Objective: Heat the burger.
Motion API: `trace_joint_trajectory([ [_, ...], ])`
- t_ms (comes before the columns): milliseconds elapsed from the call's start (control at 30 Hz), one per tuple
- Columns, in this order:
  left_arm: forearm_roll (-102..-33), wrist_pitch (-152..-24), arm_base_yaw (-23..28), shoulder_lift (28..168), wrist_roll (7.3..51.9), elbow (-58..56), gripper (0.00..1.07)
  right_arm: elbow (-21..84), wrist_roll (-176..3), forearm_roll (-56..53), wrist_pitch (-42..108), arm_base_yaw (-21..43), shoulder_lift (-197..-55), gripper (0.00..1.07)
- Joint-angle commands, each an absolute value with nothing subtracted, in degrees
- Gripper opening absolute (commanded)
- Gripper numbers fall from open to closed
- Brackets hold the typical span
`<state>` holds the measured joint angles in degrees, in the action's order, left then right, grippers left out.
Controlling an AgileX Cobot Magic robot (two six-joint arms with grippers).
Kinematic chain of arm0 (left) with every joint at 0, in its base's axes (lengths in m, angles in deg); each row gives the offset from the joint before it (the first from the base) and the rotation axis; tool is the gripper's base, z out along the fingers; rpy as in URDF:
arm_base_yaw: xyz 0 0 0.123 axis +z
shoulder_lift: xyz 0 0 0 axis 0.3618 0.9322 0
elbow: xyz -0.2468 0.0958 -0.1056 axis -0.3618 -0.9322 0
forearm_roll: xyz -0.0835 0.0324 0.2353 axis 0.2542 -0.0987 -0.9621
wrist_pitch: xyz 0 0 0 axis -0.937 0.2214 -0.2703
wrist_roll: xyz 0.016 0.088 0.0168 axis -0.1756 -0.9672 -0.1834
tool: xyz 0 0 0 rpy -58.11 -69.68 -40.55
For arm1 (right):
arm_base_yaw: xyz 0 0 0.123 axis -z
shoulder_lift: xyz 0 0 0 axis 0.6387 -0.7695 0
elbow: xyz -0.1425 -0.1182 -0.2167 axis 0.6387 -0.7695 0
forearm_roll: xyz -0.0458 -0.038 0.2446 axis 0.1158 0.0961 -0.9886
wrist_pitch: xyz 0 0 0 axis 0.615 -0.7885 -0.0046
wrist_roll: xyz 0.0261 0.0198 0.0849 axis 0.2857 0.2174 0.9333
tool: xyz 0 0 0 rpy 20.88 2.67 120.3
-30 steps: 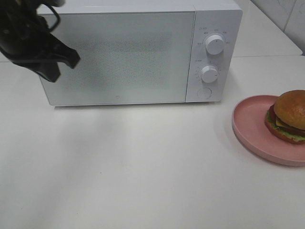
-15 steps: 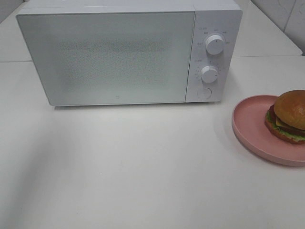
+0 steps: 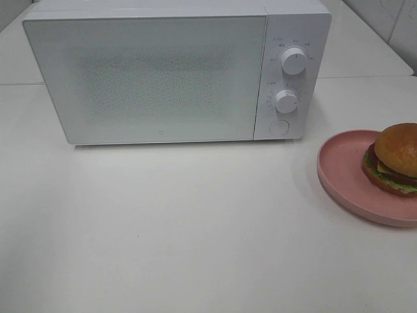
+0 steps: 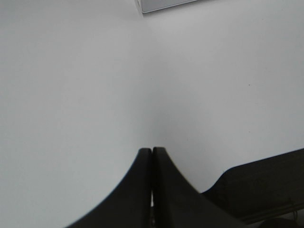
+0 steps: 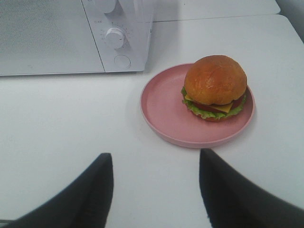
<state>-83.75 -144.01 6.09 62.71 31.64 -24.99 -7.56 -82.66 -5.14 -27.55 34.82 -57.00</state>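
A burger [image 3: 395, 158] sits on a pink plate [image 3: 345, 176] on a white bench [image 3: 195, 222], right of a closed white microwave [image 3: 163, 72]. The right gripper [image 5: 156, 185] hangs wide open and empty near the plate; the left gripper [image 4: 152, 156] is closed, empty, over bare bench.

Pink plate [image 3: 339, 171]; white microwave [image 3: 163, 72]

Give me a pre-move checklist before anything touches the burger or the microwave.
1. Microwave door: shut, must be opened first. Not ok.
2. Burger upright on the plate, off-centre toward one rim. Ok.
3. Right gripper open, empty, short of the plate. Ok.
4. Left gripper shut, empty, over bare table. Ok.
5. Table between plate and microwave free of obstacles. Ok.
6. Microwave interior empty: cannot tell, door is frosted.
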Motion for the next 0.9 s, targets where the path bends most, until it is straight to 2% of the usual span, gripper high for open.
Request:
trace_joint_trajectory([
  [33,-83.6,-144.4,6.2,50.9,31.2,-31.1,0.0,-7.6,-83.6,-5.1,-27.7,34.9,-55.6,0.53],
  [167,-83.6,-144.3,6.2,44.3,31.1,-34.1,0.0,-7.6,-83.6,-5.1,-27.7,34.9,-55.6,0.53],
  [367,-82.4,-143.4,6.2,34.9,28.3,-38.7,0.0,-7.6,-83.6,-5.1,-27.7,34.9,-55.6,0.53],
  [433,-80.0,-137.8,6.2,31.7,28.0,-41.6,0.0,-7.6,-83.6,-5.1,-27.7,34.9,-55.6,0.53],
  [533,-79.5,-136.6,6.2,31.4,26.4,-42.4,0.0,-7.6,-83.6,-5.1,-27.7,34.9,-55.6,0.53],
  [900,-78.2,-136.6,6.2,31.4,26.1,-42.4,0.0,-7.6,-83.6,-5.1,-27.7,34.9,-55.6,0.53],
])
